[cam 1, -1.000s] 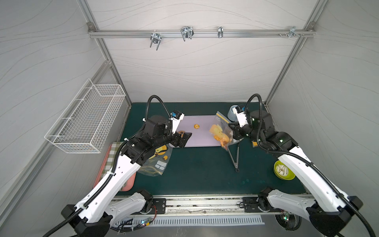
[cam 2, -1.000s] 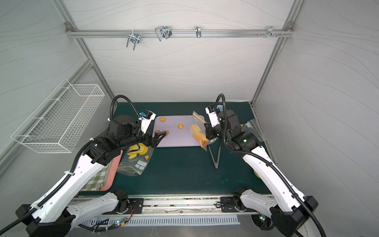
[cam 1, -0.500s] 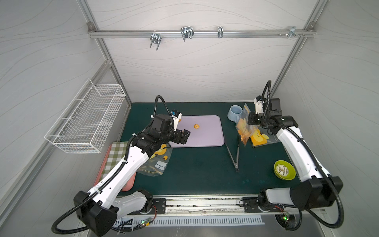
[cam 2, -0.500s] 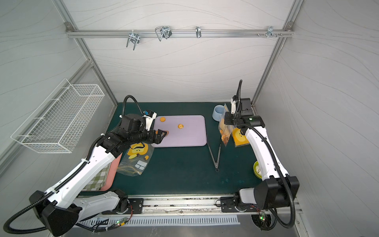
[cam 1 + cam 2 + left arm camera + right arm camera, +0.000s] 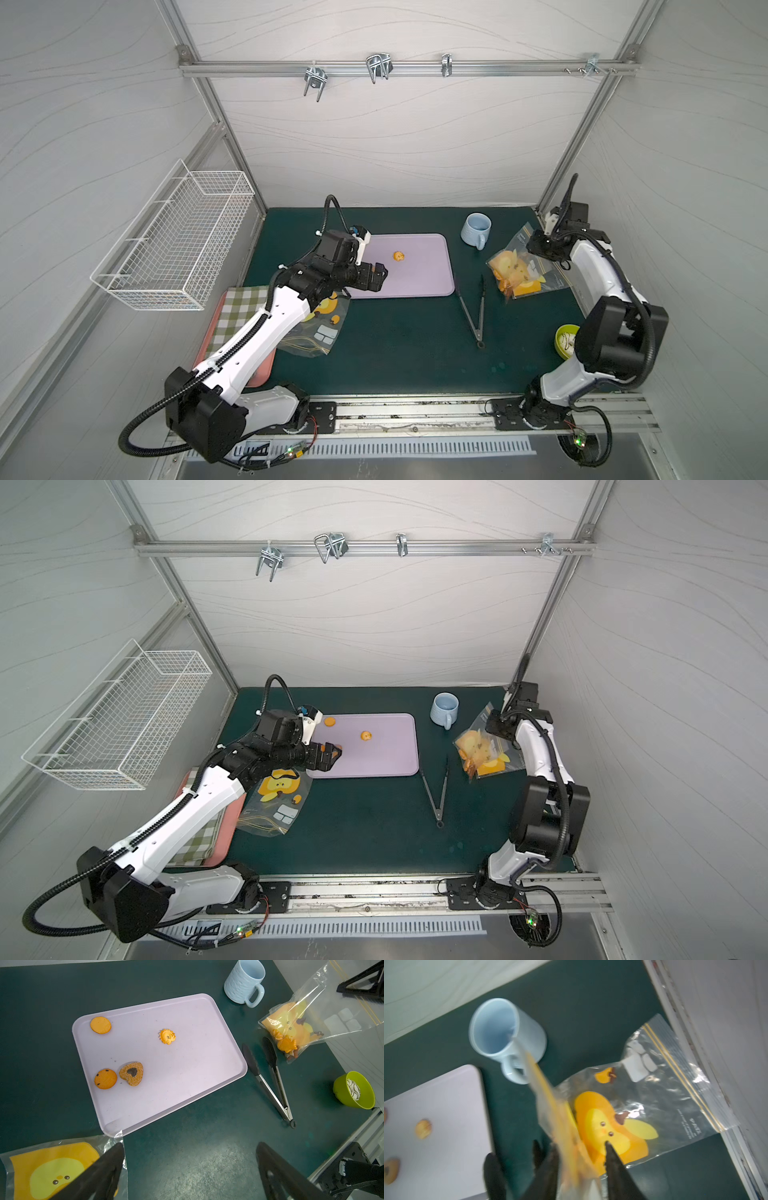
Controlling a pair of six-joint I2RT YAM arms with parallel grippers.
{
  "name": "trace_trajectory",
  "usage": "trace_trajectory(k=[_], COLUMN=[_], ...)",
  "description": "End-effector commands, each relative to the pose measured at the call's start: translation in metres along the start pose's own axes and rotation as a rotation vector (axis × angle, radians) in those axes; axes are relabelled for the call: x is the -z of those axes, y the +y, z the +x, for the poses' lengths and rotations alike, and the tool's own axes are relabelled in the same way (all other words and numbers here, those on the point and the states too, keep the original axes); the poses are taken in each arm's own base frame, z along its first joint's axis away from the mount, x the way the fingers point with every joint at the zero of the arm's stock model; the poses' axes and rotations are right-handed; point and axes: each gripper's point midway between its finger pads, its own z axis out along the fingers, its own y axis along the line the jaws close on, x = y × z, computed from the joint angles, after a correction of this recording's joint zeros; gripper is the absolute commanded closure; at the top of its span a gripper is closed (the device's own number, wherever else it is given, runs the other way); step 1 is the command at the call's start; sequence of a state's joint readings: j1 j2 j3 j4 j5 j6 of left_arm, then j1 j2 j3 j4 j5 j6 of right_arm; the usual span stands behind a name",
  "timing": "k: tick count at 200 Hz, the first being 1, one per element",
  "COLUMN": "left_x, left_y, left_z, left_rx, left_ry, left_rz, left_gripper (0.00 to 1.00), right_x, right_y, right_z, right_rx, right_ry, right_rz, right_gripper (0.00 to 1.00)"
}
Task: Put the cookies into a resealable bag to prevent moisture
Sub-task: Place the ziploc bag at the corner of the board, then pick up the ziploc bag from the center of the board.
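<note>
Beside the tray's (image 5: 187, 1076) edge lie tongs (image 5: 250, 1059); four cookies (image 5: 105, 1078) within.

We are seeing bright, even light with soft shadows; motion blur is smearing the cookie bag (image 5: 550, 1109) in the right wrist view, glare streaking the flat bag (image 5: 675, 1093).

white shell links between black joint housings on the left arm (image 5: 286, 311) and the right arm (image 5: 594, 270) alike. black ribbed cable conduit (image 5: 137, 432) looped at the end far from the jaws, with a second black hose (image 5: 332, 208) arched just behind them. small dark screws dotted along the white forearm shell. white camera mount (image 5: 362, 245) with a blue plug close behind the jaws. left gripper (image 5: 190, 1145): matte black jaws, flat, tapering to narrow tips. right gripper (image 5: 581, 1147): same black, blurred.
</note>
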State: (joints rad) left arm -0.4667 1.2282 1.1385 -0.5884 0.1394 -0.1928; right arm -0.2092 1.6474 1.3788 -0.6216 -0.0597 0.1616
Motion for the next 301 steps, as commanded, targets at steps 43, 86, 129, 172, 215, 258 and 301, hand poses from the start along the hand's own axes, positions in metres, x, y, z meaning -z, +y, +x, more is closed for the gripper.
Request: trace_trajectory(k=[43,86,129,172,215,258,301], left_x=[0.006,0.015,0.038,0.047,0.071,0.09,0.123], left_y=[0.016,0.081,0.131,0.139,0.152,0.187,0.22], left_z=[-0.018,0.0,0.033,0.073,0.114,0.12,0.102], left_rx=[0.273,0.415,0.501,0.626,0.713,1.014,1.07], left_ry=[-0.088,-0.06,-0.031,-0.031,-0.08,-0.162,-0.217], left_rz=[0.083,-0.167,-0.469,-0.535,-0.628,-0.468,-0.518], left_gripper=[0.01,0.01,0.01,0.03,0.02,0.02,0.02], right_x=[0.08,0.109,0.116,0.11,0.131,0.15,0.136], right_y=[-0.013,0.117,0.244,0.345,0.409,0.439,0.479], right_z=[-0.02,0.004,0.084,0.201,0.314,0.402,0.461], right_rx=[0.044,0.351,0.524,0.638,0.868,1.206,1.33], right_ry=[-0.334,-0.467,-0.385,-0.116,0.02,-0.089,-0.111], right_rz=[0.35,0.125,-0.354,-0.725,-1.077,-1.214,-1.205], right_gripper=[0.01,0.01,0.01,0.05,0.09,0.1,0.19])
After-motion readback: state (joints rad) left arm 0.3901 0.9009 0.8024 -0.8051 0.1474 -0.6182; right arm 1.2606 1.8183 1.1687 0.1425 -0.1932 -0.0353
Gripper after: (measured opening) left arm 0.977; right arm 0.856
